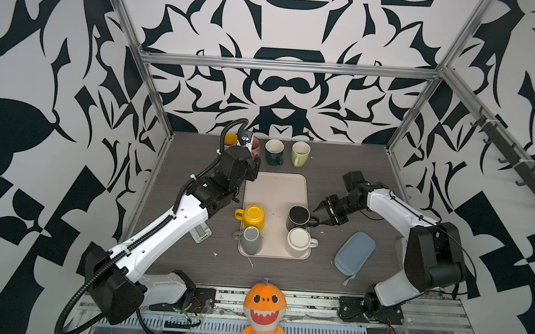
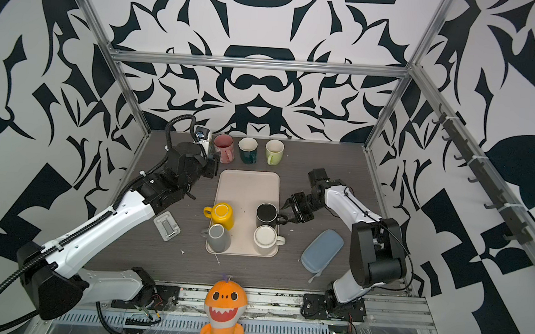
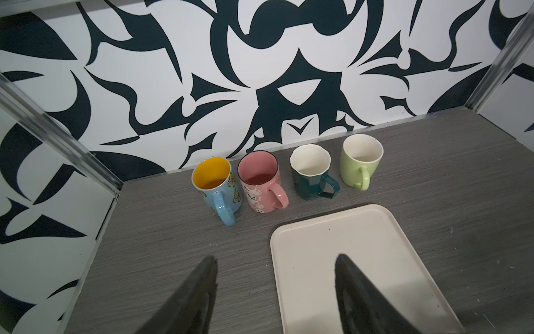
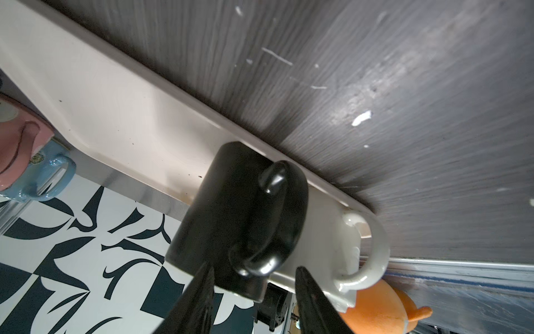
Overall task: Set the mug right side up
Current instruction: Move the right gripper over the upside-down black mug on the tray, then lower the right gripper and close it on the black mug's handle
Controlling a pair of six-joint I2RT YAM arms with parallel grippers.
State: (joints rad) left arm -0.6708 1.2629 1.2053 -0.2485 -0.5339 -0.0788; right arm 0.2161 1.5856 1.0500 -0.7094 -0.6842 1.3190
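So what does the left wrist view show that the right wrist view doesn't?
Only the left wrist: the dark green mug and light green mug, upright by the back wall, and the open left end effector holding nothing.

Only the right wrist: the upside-down black mug, its handle just ahead of the open fingers of the right end effector, and the white mug.

Both: the tray, the pink mug and the blue mug.

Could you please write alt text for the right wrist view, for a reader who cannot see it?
The open right gripper is just short of the handle of an upside-down black mug standing on a cream tray. A white mug stands beside it on the tray, on a grey wood-grain table.
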